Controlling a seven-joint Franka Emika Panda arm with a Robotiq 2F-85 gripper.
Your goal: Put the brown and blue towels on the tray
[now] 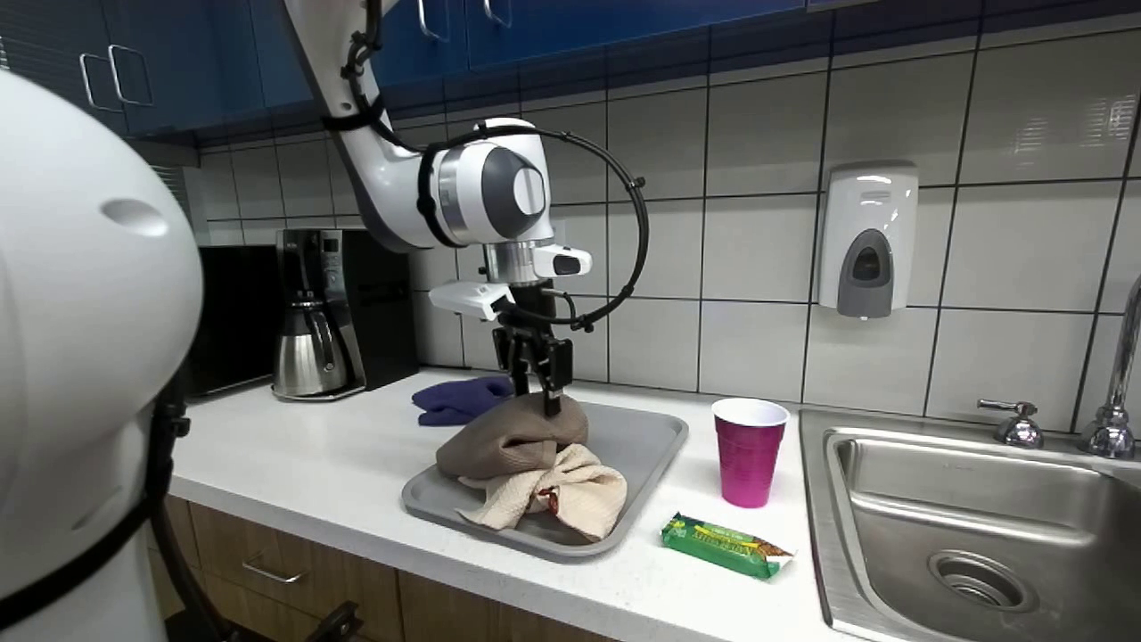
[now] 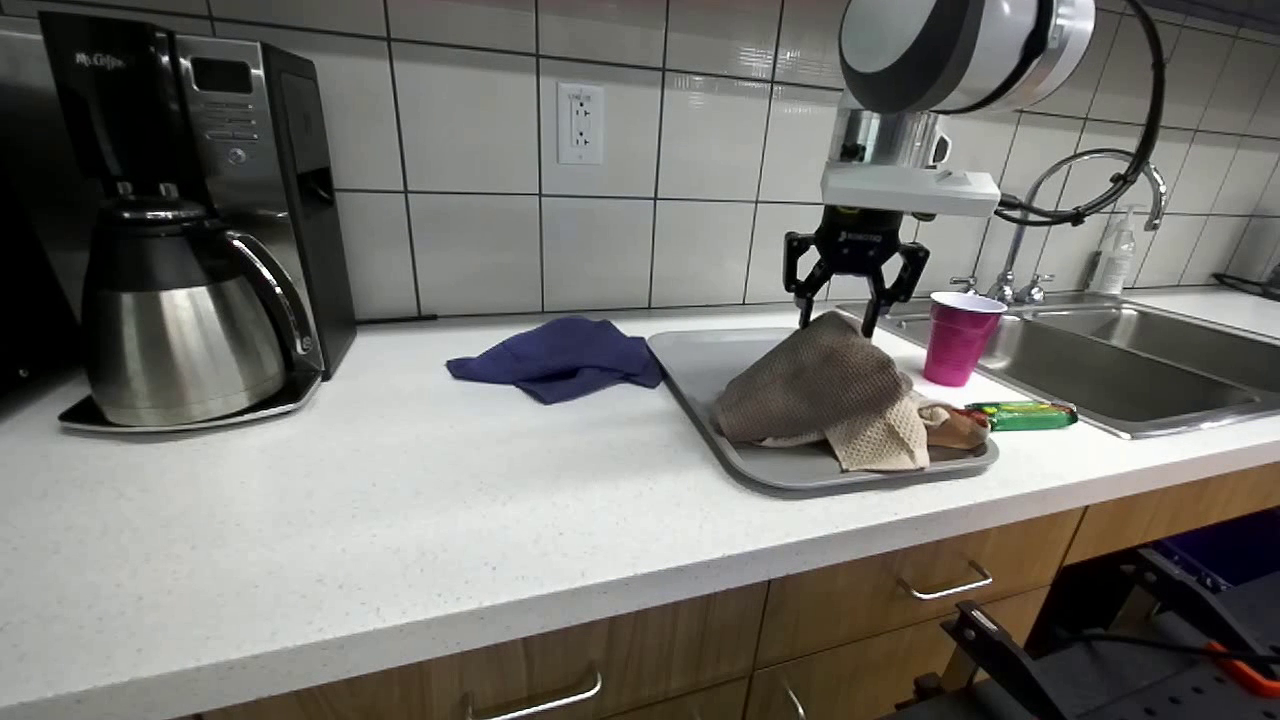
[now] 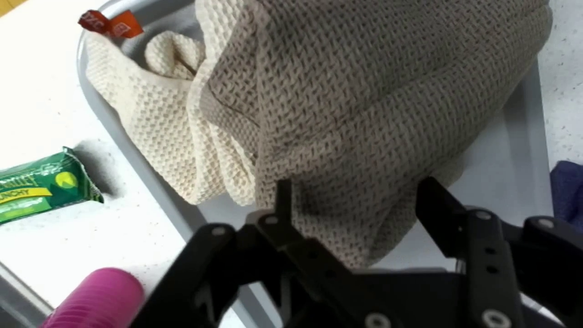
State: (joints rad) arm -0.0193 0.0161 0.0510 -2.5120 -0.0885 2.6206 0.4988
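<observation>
Between and below the spread tips of the gripper [image 2: 836, 322], the brown towel [image 2: 812, 382] lies on the tray [image 2: 702, 352], so release seems the step, and the next move likely calls for lifting clear, then reaching sideways to the blue towel [image 2: 572, 358] beside the tray

The wide, shallow grey rectangular tray [image 2: 700, 350], with rounded corners and a low rim, lies flat beneath the gripper [image 2: 837, 322]. The taupe-brown, waffle-textured cloth towel [image 3: 364, 105] sits on it in a crumpled heap, its peak at the gripper's lower end. The dark navy-blue cloth towel [image 2: 562, 360], rumpled, lies outside the tray, just beside its rim, well to one side of the gripper.
</observation>
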